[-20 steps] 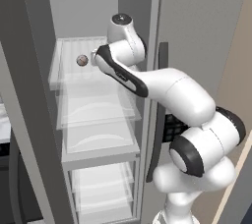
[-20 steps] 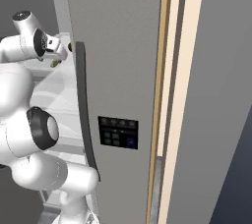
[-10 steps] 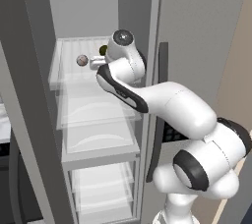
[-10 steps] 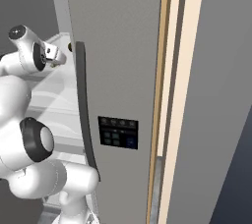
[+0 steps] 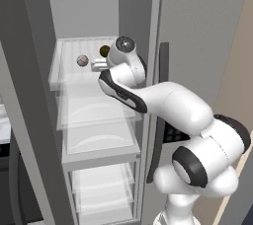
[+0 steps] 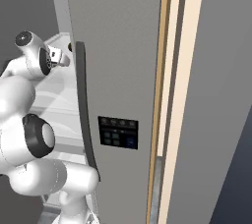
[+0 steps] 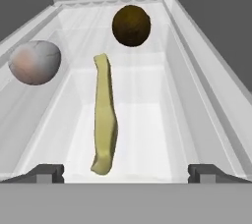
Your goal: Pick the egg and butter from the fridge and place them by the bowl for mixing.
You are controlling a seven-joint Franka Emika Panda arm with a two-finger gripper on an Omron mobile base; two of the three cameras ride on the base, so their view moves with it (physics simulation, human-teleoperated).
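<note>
Hand view looks along the top glass shelf of the fridge, where three things lie: the butter, a thin yellowish stick running lengthwise down the middle of the shelf with its near end close to the front edge; the egg, a pale pinkish-grey ball by the left edge of the shelf, just beside the butter's far half but apart from it; and a dark brown ball further in, near the back edge, just past the butter's far tip. The gripper has its two fingertips spread wide apart at the bottom, one on each side of the butter's near end, touching nothing and holding nothing. Left base view shows the white arm reaching through the open door onto that top shelf, the hand close beside the egg and the brown ball. Right base view shows the closed door's long dark handle and control panel.
</note>
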